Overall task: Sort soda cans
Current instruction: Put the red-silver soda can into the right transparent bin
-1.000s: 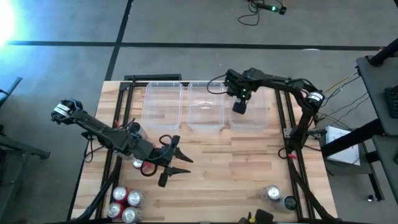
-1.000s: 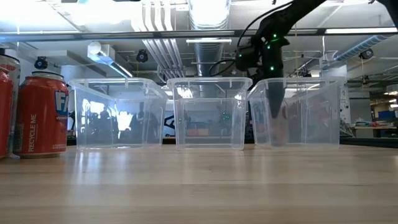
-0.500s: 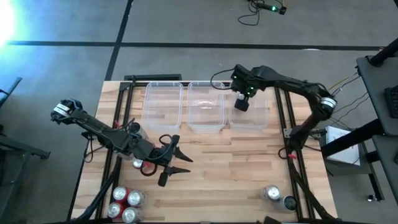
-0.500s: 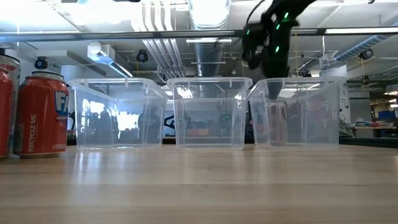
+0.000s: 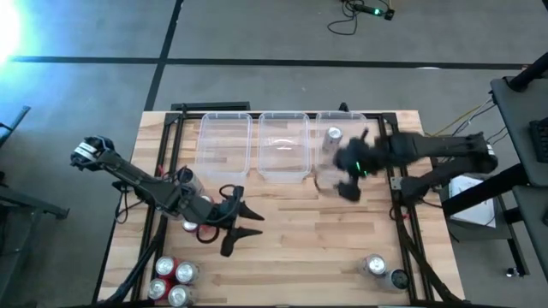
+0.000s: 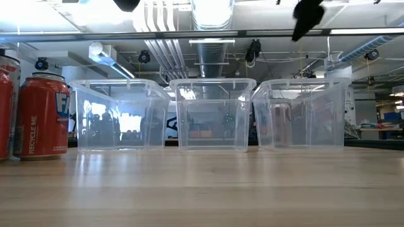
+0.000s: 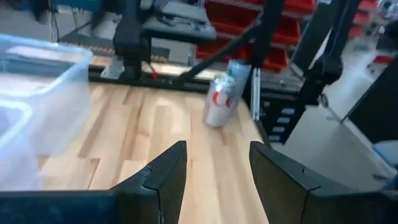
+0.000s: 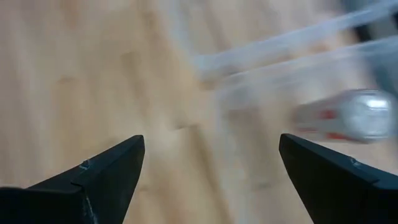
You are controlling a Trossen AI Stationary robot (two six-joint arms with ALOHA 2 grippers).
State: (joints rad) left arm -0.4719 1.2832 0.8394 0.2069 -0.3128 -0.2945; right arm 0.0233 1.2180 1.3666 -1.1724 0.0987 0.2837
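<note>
- Three clear plastic bins stand in a row along the 12 o'clock edge of the wooden table; a silver-topped soda can stands upright in the bin nearest 3 o'clock.
- In the low view that same can shows dimly through the bin wall, its label unreadable.
- The right gripper hangs blurred over the near rim of that bin, its fingers spread wide and holding nothing; in its wrist view the can lies well beyond its own tips.
- The left gripper sits well above the table toward 8 o'clock, fingers parted with bare wood between them and nothing held.
- Just behind the left gripper stand several cans, silver-topped and red ones among them.
- A cluster of four red and silver cans waits at the 7 o'clock corner.
- Two more cans, one silver and one dark, stand toward 5 o'clock; on the silver one the left wrist view catches red lettering, too blurred to read.
- At the low view's edge, a red can carries "RECYCLE ME" running vertically and a large white "F".
</note>
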